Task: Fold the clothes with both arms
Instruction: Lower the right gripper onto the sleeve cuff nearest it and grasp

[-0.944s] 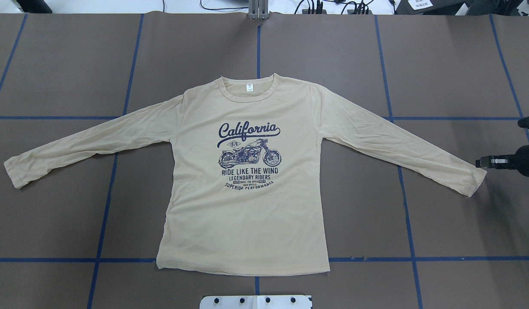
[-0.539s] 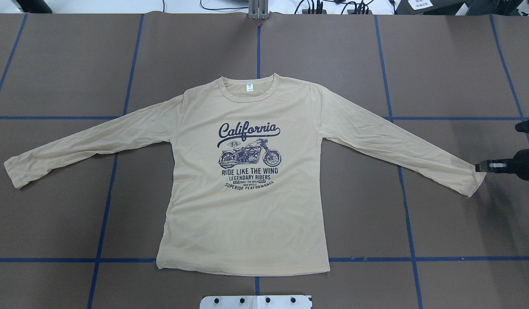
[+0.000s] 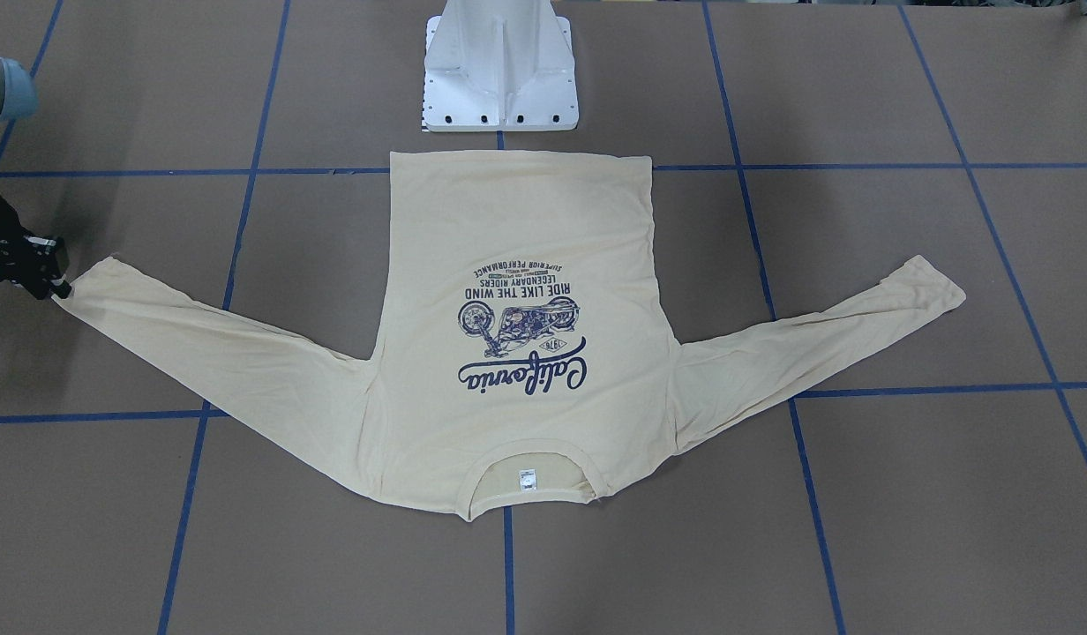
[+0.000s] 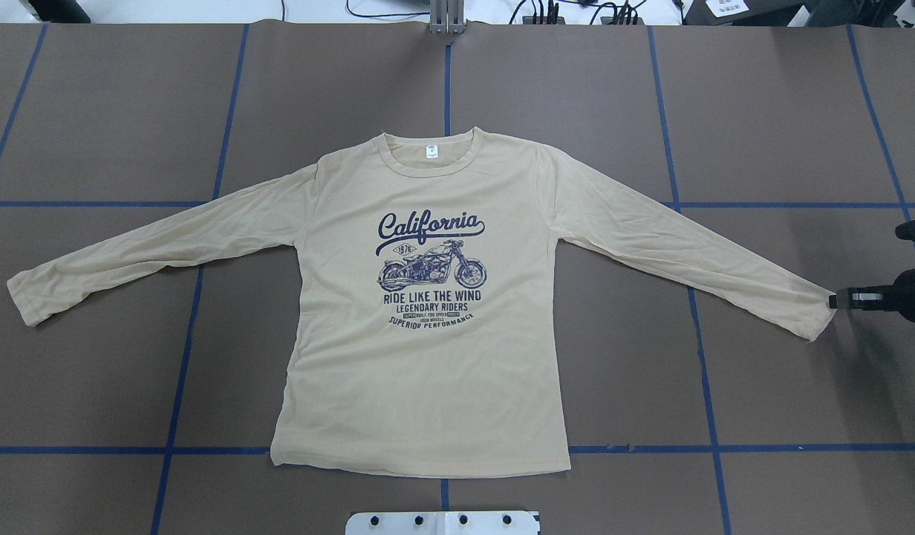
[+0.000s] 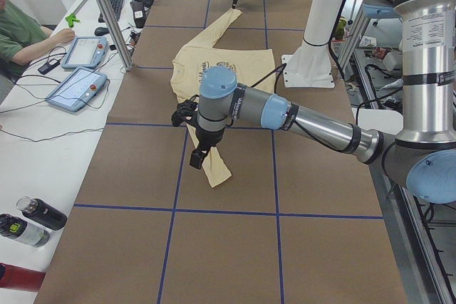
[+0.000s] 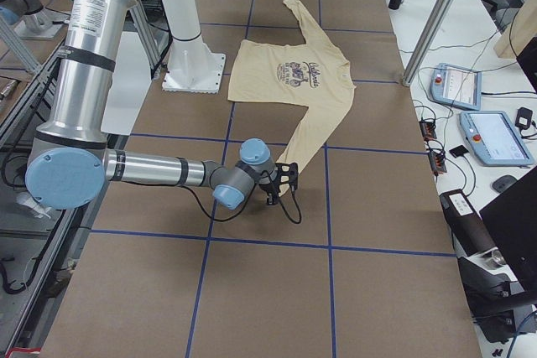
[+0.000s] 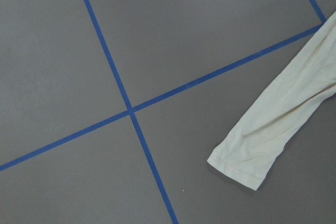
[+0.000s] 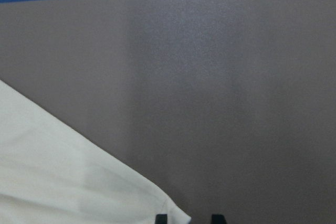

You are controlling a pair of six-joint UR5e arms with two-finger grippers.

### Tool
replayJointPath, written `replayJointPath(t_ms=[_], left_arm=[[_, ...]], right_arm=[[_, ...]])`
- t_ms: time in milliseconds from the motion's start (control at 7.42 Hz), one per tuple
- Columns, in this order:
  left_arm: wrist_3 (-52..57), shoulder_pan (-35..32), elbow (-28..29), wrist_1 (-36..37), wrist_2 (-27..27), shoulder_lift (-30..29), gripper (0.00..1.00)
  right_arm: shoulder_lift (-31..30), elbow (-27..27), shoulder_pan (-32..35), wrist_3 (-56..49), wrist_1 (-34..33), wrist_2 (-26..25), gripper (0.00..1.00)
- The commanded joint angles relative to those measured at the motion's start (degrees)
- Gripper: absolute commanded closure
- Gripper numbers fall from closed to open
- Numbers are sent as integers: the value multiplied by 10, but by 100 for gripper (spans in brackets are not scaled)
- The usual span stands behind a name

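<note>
Right gripper (image 4: 833, 300) has slid down to the cuff (image 4: 820, 316). At 9 o'clock the left gripper (image 5: 196, 156) hangs up high; it is open and grips nothing. T-shirt (image 4: 428, 371) lies flat on the table (image 4: 93, 386), no fold yet. At 3 o'clock, fingers (image 8: 161, 218) sit apart around the cuff.

One T-shirt (image 4: 428, 357), two arms (image 5: 313, 120), two tablets (image 5: 75, 89).

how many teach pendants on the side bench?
2. One blue-edged grey touchscreen teach pendant on the white side bench by the seated person; the second pendant beside it, nearer the left-end camera. None seem hidden.
</note>
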Motion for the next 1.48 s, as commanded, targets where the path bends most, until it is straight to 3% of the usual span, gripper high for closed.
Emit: replayJointPath(t_ms=[0,135,674,944,1348], left_arm=[[0,0,0,0,0,0,0],[0,0,0,0,0,1,0],[0,0,1,0,0,2,0],[0,0,1,0,0,2,0],[0,0,1,0,0,2,0]], right_arm=[[-1,1,-2,1,0,-3,77],[1,2,-2,2,0,-3,87],[4,2,-6,9,0,-3,83],[5,2,-7,9,0,-4,69],[10,2,-10,9,-1,-9,73]])
